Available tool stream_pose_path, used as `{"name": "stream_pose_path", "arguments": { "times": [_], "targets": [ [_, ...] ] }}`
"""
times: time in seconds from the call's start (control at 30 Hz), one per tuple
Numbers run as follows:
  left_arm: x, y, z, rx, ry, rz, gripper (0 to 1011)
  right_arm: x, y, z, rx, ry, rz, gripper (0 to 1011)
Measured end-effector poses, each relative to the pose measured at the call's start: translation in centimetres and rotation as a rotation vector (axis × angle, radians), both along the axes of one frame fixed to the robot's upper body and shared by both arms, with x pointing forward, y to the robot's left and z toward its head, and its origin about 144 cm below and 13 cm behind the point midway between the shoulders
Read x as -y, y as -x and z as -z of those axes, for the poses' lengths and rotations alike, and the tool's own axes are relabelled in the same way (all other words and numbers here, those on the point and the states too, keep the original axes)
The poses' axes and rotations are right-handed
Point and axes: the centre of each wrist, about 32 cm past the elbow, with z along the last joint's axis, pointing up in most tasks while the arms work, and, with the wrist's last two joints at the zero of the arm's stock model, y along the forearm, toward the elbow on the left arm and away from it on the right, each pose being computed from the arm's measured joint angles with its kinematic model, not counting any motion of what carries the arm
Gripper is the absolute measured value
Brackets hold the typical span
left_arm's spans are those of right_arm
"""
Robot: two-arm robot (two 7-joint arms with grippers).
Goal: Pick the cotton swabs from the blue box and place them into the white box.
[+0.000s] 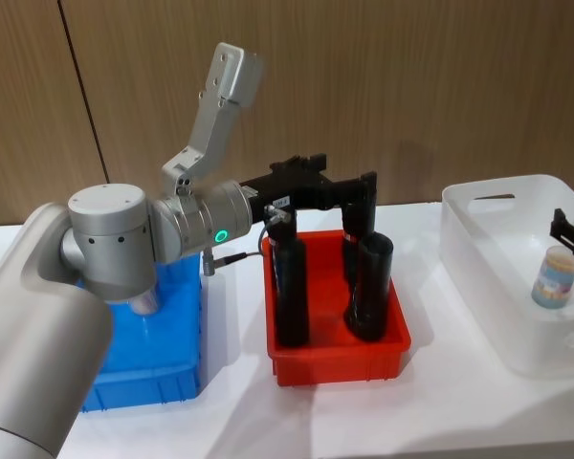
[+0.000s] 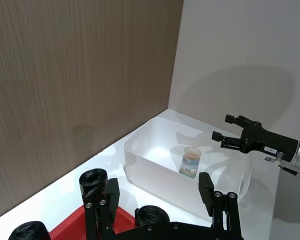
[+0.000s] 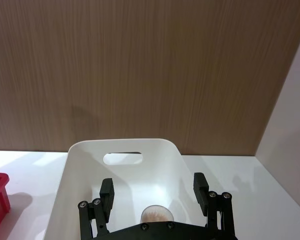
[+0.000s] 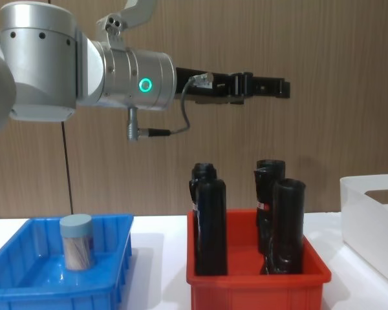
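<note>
One tub of cotton swabs (image 4: 76, 241) with a pale blue cap stands in the blue box (image 4: 26, 284) on the left; my left arm partly hides this tub (image 1: 145, 304) in the head view. Another tub of cotton swabs (image 1: 555, 276) stands upright in the white box (image 1: 478, 277) on the right. My right gripper (image 3: 153, 192) hovers open just above that tub (image 3: 156, 214), holding nothing. High over the red bin, my left gripper (image 1: 349, 186) reaches out open and empty, well above the black cylinders.
A red bin (image 1: 337, 359) with several tall black cylinders (image 1: 290, 287) stands between the two boxes, under my left gripper. A wood-panelled wall runs behind the white table. Bare table lies in front of the bins.
</note>
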Motion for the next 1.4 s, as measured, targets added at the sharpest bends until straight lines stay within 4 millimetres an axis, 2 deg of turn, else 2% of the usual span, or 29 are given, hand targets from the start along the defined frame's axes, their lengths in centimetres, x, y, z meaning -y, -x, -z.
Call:
{"name": "stream_pose_path", "arguments": {
  "times": [0.33,0.57,1.4],
  "targets": [
    [0.0,0.0,0.0,0.000,0.000,0.000,1003,-0.2,0.5,0.0,0.027,0.010,0.000,1002],
    [-0.3,0.7,0.9,0.019,-0.016,-0.035,1003,-0.9,1.2,0.2,0.032,0.010,-0.030,1002],
    [-1.8,6.6,6.6,0.189,-0.125,-0.275,1003,-7.7,8.1,1.2,0.073,-0.056,-0.308,1001]
  ]
}}
